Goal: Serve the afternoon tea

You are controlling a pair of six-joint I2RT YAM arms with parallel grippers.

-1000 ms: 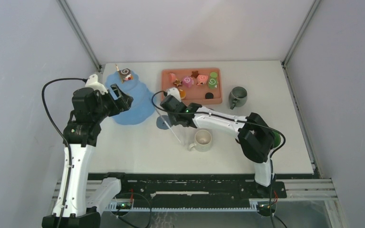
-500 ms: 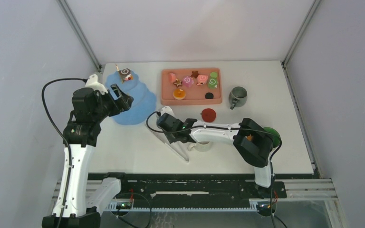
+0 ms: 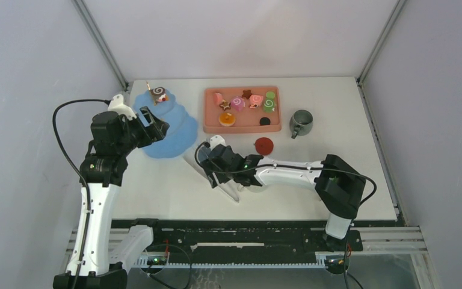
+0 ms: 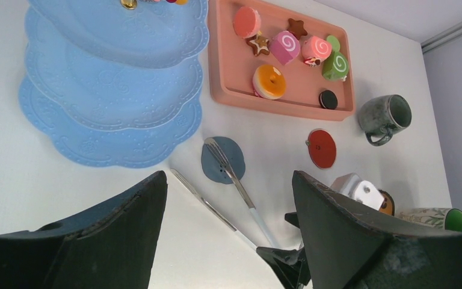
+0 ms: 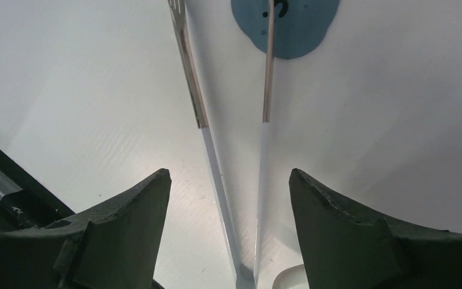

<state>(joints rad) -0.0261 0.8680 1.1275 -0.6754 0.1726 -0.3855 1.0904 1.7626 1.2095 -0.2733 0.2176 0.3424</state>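
The right claw (image 5: 228, 174) hangs wide and empty over the tongs (image 5: 204, 120) on the desk (image 5: 66, 72), pastries (image 3: 237, 103) on the pink tray (image 3: 246, 121) at its 1 o'clock from above, while the left claw (image 4: 228, 180), equally wide, has the blue tower (image 4: 114, 66) beside it.

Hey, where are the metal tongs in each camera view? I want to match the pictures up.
Top external: the tongs lie on the table at lower centre, partly under the right arm.
Left wrist: the tongs are at lower centre, slanting down to the right.
Right wrist: the tongs fill the centre, a narrow V closing toward the bottom edge.
Shared landmark: the blue coaster under one tong tip in both wrist views; only partly visible from above.
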